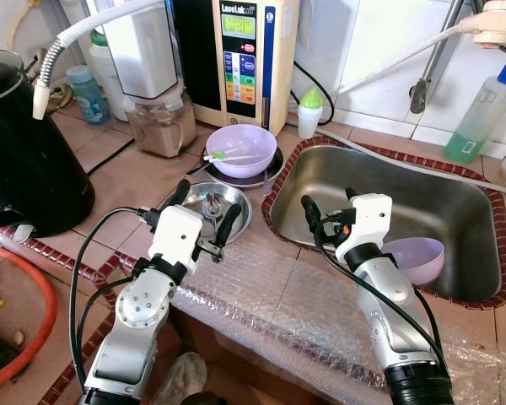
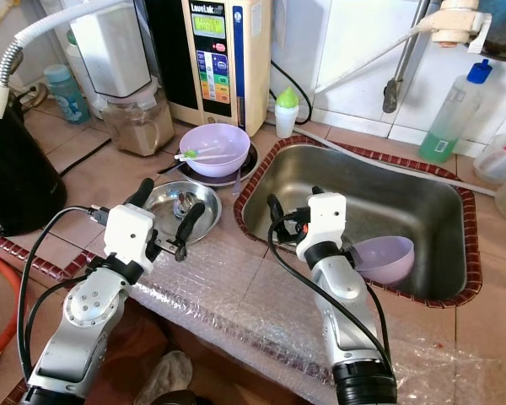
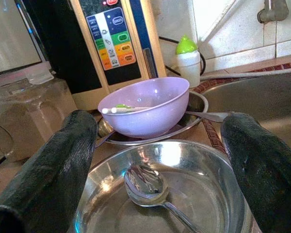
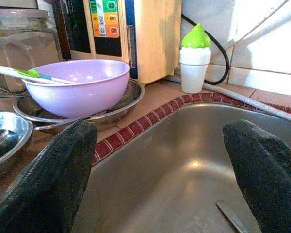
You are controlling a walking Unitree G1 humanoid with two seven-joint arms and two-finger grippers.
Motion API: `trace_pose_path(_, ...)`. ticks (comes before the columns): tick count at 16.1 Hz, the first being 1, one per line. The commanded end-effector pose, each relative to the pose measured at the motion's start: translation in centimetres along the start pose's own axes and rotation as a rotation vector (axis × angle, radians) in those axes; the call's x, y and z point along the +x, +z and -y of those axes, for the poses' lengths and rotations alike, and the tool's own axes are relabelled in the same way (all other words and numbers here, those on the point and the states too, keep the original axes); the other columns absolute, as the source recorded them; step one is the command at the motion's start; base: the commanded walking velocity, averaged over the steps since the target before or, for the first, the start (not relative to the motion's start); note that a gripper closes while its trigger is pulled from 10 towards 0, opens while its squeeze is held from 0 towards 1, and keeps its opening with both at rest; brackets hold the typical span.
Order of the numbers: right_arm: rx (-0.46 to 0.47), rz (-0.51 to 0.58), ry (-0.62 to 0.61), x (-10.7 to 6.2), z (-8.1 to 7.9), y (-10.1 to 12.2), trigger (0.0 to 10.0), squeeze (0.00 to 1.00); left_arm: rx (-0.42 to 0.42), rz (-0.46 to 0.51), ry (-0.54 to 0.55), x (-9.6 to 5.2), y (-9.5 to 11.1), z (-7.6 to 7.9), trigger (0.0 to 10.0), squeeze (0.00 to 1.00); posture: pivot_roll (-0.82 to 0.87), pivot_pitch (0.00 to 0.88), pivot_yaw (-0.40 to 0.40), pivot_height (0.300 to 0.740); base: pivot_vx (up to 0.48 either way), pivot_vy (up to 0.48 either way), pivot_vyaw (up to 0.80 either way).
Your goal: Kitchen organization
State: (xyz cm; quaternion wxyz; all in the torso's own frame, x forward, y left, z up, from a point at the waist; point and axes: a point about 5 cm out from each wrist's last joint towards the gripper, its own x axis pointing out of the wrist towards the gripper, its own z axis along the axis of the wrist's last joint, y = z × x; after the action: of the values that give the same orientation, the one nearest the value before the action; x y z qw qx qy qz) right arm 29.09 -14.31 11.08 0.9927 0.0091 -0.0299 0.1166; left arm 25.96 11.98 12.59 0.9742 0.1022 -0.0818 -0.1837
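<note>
Two purple bowls: one (image 1: 245,148) on the bench at 12 o'clock from the steel bowl, one (image 1: 417,258) in the sink at 3 o'clock. Two steel dishes: the steel bowl (image 1: 236,211) near the bench edge and a steel plate (image 1: 274,167) under the first purple bowl. One spoon (image 3: 145,182) lies in the steel bowl, and one white-and-green utensil (image 1: 229,155) in the purple bowl at 12. One sink (image 1: 455,211). Two hands, left hand (image 1: 204,218) and right hand (image 1: 331,211), each with two black fingers spread apart. One green-capped white bottle (image 1: 310,112), one green liquid bottle (image 1: 481,114), one black kettle (image 1: 17,160)
</note>
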Motion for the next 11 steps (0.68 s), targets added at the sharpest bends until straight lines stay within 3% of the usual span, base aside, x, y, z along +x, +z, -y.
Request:
trace_pose_path(1, 0.000, -0.002, 0.002, 0.26, -0.03, 0.16, 10.0, 0.00, 0.010, 0.012, -0.009, 0.14, 0.50, 0.05, 10.0, 0.00, 0.00, 0.000, 0.041, 0.740, 0.000, 0.000, 0.00)
trace_pose_path(11, -0.003, 0.004, -0.009, 0.35, 0.04, 0.28, 10.0, 0.00, 0.005, 0.012, -0.024, 0.25, 0.65, 0.20, 10.0, 0.00, 0.00, 0.000, 0.044, 0.740, 0.000, -0.263, 0.00)
